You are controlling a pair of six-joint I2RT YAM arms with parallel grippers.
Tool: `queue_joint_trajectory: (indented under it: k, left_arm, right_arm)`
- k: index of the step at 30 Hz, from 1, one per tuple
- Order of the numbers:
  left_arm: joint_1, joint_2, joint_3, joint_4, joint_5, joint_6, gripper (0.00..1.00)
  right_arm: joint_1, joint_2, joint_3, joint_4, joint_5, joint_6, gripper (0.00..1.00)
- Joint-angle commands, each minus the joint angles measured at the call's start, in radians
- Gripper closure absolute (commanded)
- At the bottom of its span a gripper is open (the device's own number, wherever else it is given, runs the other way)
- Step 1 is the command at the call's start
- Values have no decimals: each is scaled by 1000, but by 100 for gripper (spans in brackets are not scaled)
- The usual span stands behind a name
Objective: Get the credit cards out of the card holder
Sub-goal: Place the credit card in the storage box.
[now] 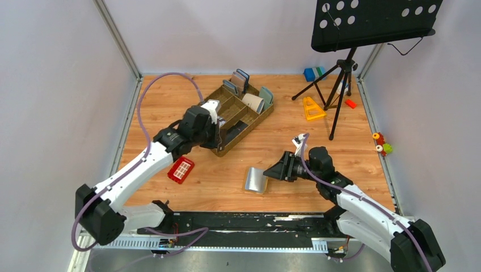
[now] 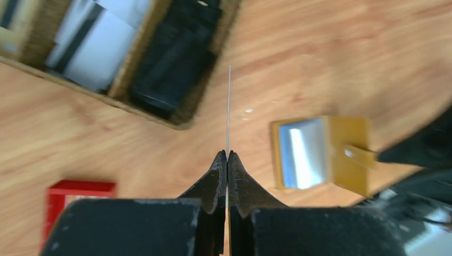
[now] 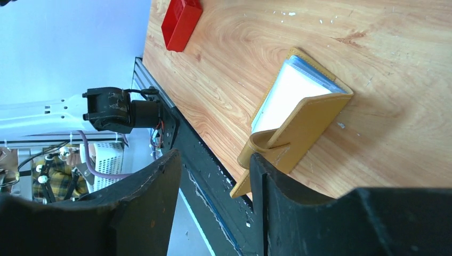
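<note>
The mustard-yellow card holder [image 1: 256,180] lies open on the wooden table in front of my right gripper [image 1: 273,171]. In the right wrist view the holder [image 3: 312,120] shows a pale card [image 3: 285,96] still in its pocket. That gripper [image 3: 214,157] is open, with one finger at the holder's strap. My left gripper [image 1: 214,116] hovers at the near corner of the brown tray [image 1: 258,116]. It [image 2: 227,154] is shut on a thin credit card [image 2: 229,106], seen edge-on. The holder also shows in the left wrist view [image 2: 349,154].
A small red basket [image 1: 181,169] lies near the left arm. The tray holds upright wallets [image 1: 243,79] and a black slab [image 2: 173,58]. A music stand tripod [image 1: 340,79], a yellow piece [image 1: 312,109] and small toys stand at the back right.
</note>
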Motion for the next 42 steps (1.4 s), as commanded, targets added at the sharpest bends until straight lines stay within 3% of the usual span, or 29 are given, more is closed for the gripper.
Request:
queue_joint_trajectory:
  k: [1, 8, 12, 16, 20, 31, 42]
  left_arm:
    - [-83, 134, 134, -133, -417, 153, 100]
    - [-153, 405, 326, -176, -683, 364, 100]
    - [-162, 539, 410, -203, -768, 424, 100]
    - [-177, 651, 465, -216, -820, 465, 100]
    - [-193, 712, 508, -235, -767, 453, 99]
    - [-200, 770, 560, -318, -740, 418, 52]
    - [-200, 546, 454, -276, -481, 318, 50]
  right_arm:
    - [-3, -40, 49, -50, 31, -43, 50]
    - [-2, -52, 81, -203, 110, -76, 46]
    - [-3, -76, 89, -255, 144, -86, 29]
    - [-4, -86, 76, -257, 159, -80, 19]
    - [-3, -57, 78, -278, 171, -80, 15]
    - [5, 4, 97, -280, 147, -96, 10]
    - [41, 63, 112, -261, 153, -97, 10]
